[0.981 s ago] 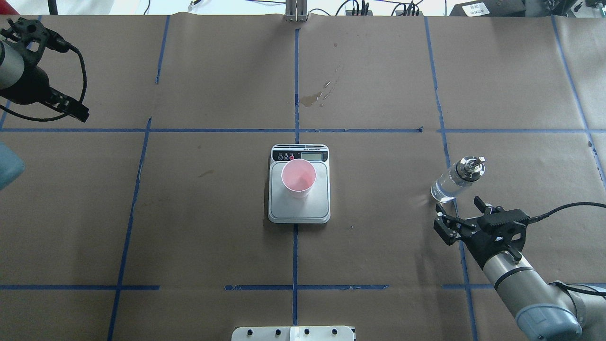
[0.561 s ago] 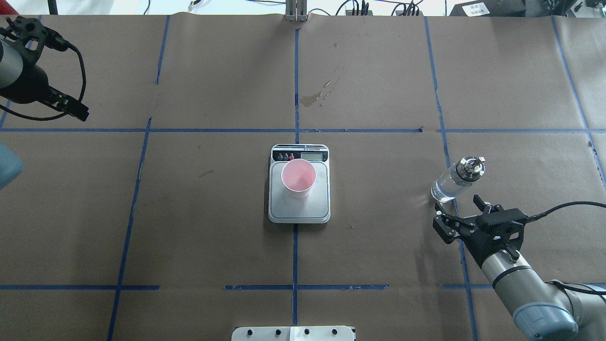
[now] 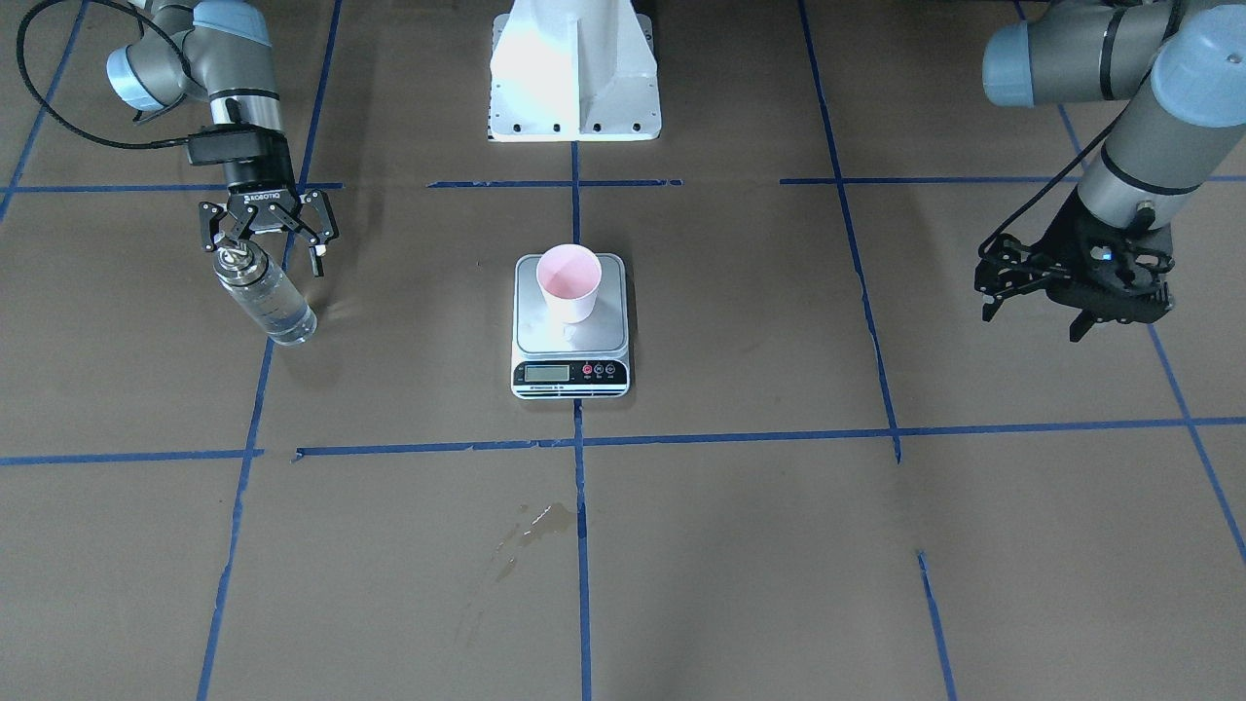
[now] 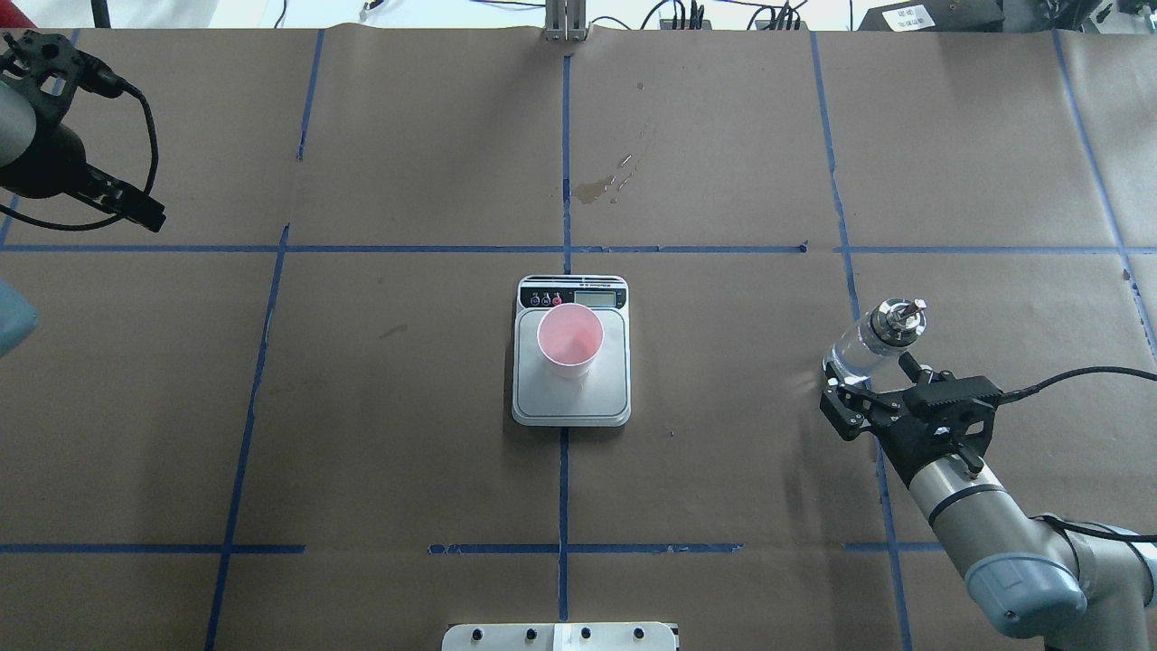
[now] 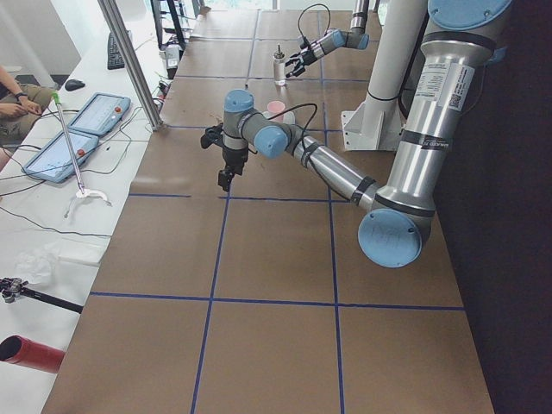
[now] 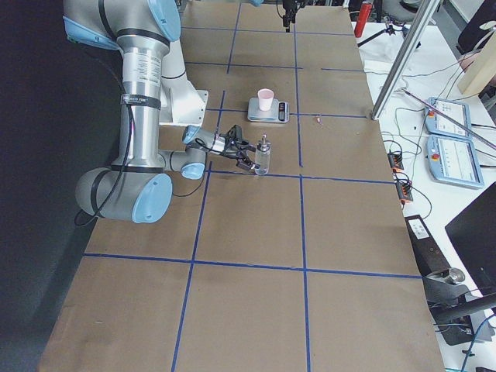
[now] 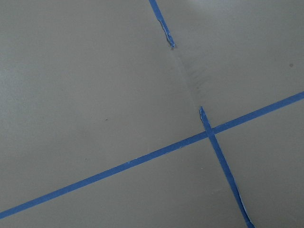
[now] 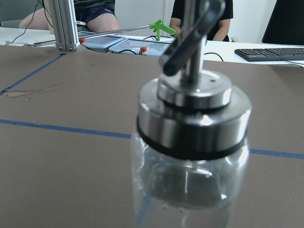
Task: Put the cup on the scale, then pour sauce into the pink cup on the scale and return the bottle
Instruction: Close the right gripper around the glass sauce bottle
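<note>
Fingers of the right gripper [image 4: 866, 387] are hanging spread wide at a slim clear glass bottle with a silver metal collar and spout [image 4: 872, 339].
Nearest the robot, by the right edge of the brown paper worktop crossed with blue tape [image 4: 407, 407], the right gripper is reaching low, released and holding nothing. The bottle is standing upright just beyond it and filling the right wrist view, though whether a finger is touching the glass cannot be told. Clear colourless sauce [image 3: 279, 313] is showing through the glass. Farther in, at the worktop's middle, a small white paper cup with a pink inside [image 4: 570, 340] is standing upright on the grey steel platform of a flat square white scale [image 4: 615, 391], toward its display end. Farthest, toward the far left corner, the left gripper [image 3: 998, 287] is hovering over bare paper, released.
</note>
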